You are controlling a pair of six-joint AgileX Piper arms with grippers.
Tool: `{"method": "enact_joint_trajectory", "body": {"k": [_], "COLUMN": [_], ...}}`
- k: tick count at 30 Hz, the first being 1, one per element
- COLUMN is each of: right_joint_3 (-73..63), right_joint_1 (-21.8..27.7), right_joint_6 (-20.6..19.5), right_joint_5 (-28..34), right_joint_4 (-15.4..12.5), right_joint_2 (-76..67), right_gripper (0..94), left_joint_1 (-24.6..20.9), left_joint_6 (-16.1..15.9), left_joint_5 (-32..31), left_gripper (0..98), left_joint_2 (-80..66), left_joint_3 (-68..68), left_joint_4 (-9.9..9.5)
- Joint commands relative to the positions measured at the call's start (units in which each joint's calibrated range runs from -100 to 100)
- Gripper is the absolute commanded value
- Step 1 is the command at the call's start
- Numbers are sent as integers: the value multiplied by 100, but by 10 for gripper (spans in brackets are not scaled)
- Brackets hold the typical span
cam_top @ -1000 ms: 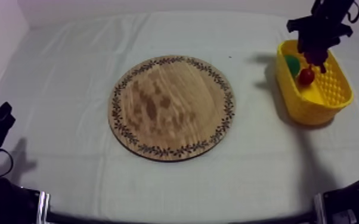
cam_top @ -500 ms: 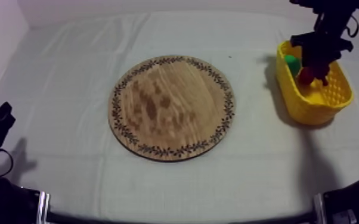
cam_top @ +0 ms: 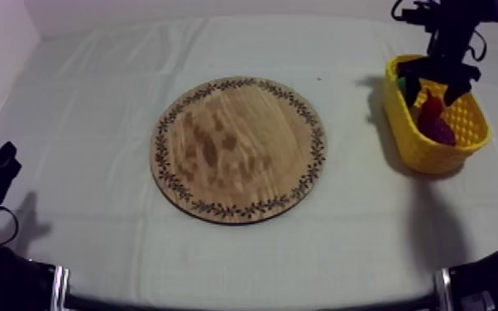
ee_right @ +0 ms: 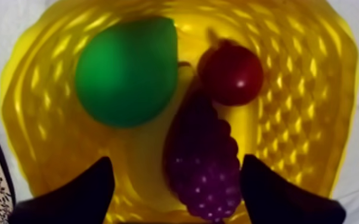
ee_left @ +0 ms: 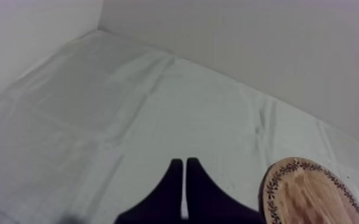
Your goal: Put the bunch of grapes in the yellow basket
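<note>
1. The bunch of grapes (ee_right: 203, 161) is dark purple, knobbly and tapered. It lies on its side on the floor of the yellow basket (cam_top: 422, 153).
2. The yellow basket is oblong with lattice walls. It stands upright on the cloth, at about 2 o'clock from the wooden board (cam_top: 237, 149) and well apart from it.
3. The wooden board is round with a patterned rim and lies flat at mid-table.

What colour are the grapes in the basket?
The bunch of grapes is dark purple, clearest in the right wrist view.

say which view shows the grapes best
Right wrist view: the bunch of grapes lies close up in the yellow basket. Top view: a purple patch by the right gripper. Left wrist view faces mostly bare cloth and wall.
</note>
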Motion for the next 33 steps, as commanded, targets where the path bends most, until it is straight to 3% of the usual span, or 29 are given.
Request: {"method": "enact_joint_trajectory", "body": {"k": [1,10,15,23,28,33], "right_joint_3": [-10,297,1182,3103,4119,5021], "right_joint_1": [-8,-14,20,-158,-311,-367], "right_joint_6": [12,73,112,200,459,788], "right_joint_5": [19,-595,-1575,-3008,-3371,-3654], "right_joint_4": [-31,-90,-159,-132,-271,-576], "right_joint_2": [-90,-1168,-2142,-3847,-4850,-5859], "right_gripper": [626,450,327,206,54,11], "left_joint_1": [2,2,2,2,2,2], "left_joint_6": [0,0,0,0,0,0], "left_joint_5": [-2,-2,-2,-2,-2,-2], "left_gripper": [0,0,0,0,0,0], "left_joint_2": [2,2,2,2,2,2], "left_joint_3": [-4,-4,-4,-4,-4,-4], "left_joint_4": [-4,-4,-4,-4,-4,-4]}}
